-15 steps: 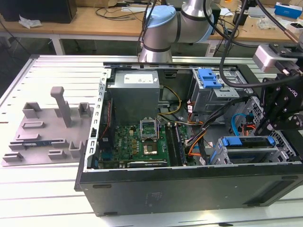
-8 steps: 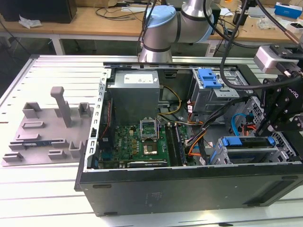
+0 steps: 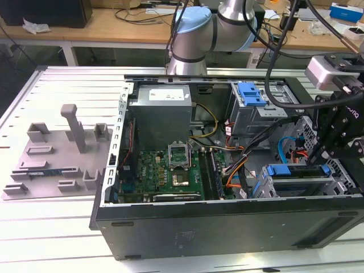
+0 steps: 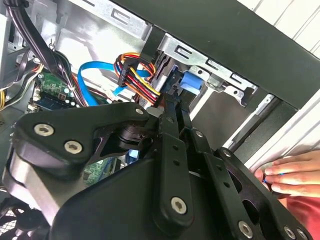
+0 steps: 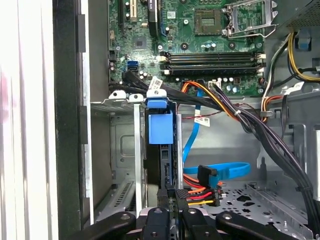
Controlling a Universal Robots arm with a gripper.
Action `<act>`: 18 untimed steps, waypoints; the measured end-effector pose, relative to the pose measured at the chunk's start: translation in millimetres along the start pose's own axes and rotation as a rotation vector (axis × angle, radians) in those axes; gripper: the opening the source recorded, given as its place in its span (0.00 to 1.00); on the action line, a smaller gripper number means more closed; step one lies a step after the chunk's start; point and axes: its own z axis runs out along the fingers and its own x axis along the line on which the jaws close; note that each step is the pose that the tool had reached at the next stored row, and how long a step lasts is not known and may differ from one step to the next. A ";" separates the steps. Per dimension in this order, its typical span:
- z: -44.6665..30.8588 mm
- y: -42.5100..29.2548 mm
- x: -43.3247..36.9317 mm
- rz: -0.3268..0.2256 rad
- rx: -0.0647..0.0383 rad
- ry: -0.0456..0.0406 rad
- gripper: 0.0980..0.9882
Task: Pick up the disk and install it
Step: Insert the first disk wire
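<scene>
**A:** Exterior view first: where's your disk (image 3: 297, 172)?

**B:** Standing on edge in the drive cage (image 3: 259, 187) at the case's (image 3: 227, 227) front corner, on the exterior view's right. Your gripper (image 3: 330, 149) is right at its end, so I'd judge you're mid-install, seating it.

**A:** Second wrist view?

**B:** Your gripper (image 4: 176, 107) looks nearly closed by the blue bracket; whether it grips, I can't tell. A hand (image 4: 292, 172) rests outside the case wall.

**A:** First wrist view?

**B:** The disk (image 5: 161, 150) fits tight between cage rails. Cables (image 5: 210, 182) crowd one side, so you'd want to push straight.
</scene>
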 end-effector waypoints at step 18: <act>-0.1 0.1 -5.7 0.005 0.004 0.0092 0.08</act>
